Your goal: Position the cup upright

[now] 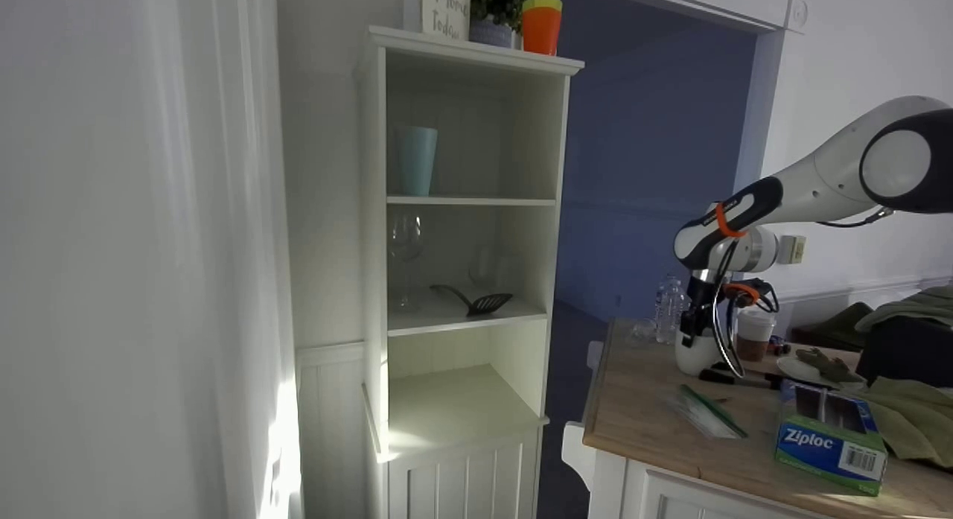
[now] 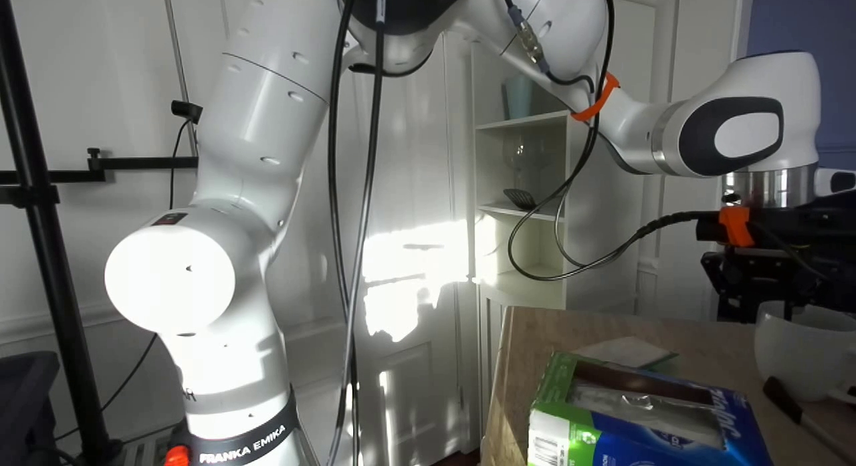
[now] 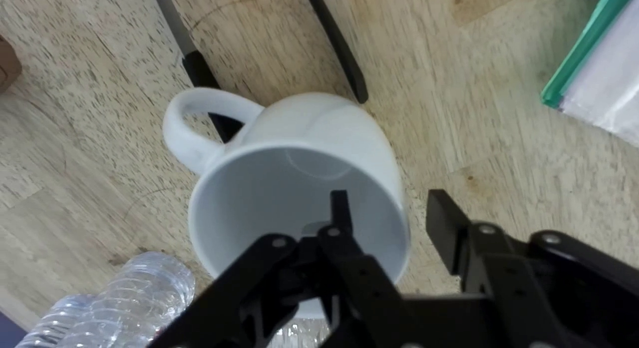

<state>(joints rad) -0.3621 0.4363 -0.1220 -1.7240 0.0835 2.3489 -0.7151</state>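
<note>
The cup is a white mug with a handle (image 3: 329,123). It stands upright on the wooden table in both exterior views (image 1: 694,357) (image 2: 802,359). In the wrist view its opening faces the camera and its handle points to the upper left. My gripper (image 3: 392,218) is open and pointing down at the mug. One finger is over or inside the mug's opening and the other is outside its wall, over the table. The mug's near wall lies between the fingers, with a gap on each side. The lower rim is hidden by the gripper.
Clear plastic bottles (image 3: 135,298) stand close beside the mug. Black-handled utensils (image 3: 342,48) lie near it. A plastic bag with a green edge (image 1: 707,415) and a Ziploc box (image 1: 830,437) lie on the table (image 1: 633,422). A white and brown cup (image 1: 754,333) stands behind.
</note>
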